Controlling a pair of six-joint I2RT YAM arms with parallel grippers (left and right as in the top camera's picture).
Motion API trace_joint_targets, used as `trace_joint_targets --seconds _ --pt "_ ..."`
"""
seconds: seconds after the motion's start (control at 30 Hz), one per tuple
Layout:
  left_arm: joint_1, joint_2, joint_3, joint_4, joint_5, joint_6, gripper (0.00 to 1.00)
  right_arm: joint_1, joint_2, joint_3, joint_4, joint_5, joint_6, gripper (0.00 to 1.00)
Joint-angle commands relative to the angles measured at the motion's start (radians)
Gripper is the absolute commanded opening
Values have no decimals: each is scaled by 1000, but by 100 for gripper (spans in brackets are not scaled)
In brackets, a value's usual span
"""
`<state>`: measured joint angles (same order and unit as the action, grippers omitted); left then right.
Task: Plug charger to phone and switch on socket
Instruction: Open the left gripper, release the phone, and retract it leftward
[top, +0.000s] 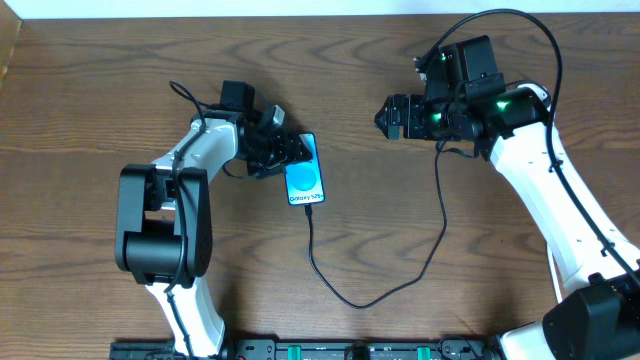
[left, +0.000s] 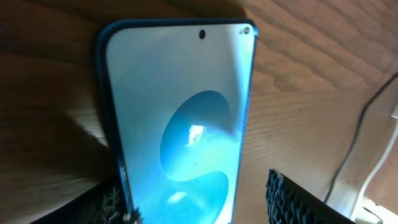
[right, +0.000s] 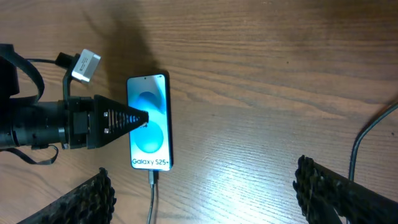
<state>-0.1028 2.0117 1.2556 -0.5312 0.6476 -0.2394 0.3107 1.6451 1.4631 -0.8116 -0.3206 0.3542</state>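
Observation:
The phone (top: 305, 180) lies flat on the wooden table, its blue screen up and reading "Galaxy S25+" (right: 149, 124). The charger's black cable (top: 345, 295) has its small plug (right: 153, 179) in the phone's bottom port. It loops toward me and runs up under the right arm. My left gripper (top: 277, 150) is open around the phone's middle. One finger touches an edge and the other stands apart. My right gripper (top: 388, 115) is open and empty above bare table (right: 202, 186), to the right of the phone. The socket is hidden under the right arm in the overhead view.
In the left wrist view, a white cord (left: 380, 168) and a white piece (left: 372, 213) show at the right edge, beside the black cable (left: 354, 149). The table's far edge (top: 300, 17) runs along the top.

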Motion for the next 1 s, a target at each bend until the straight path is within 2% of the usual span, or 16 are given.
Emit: trace_joint_targets --seconds 0.0,0.47,0.97 --pt "5 40 -35 -19 -197 0 71 5 -11 4 -5 5 -15 92" --pt "6 -4 -34 -56 -302 -1 71 5 -11 4 -5 8 -15 92" --pt "19 -328 -34 -129 -320 -1 71 5 -11 4 -15 28 -15 92"
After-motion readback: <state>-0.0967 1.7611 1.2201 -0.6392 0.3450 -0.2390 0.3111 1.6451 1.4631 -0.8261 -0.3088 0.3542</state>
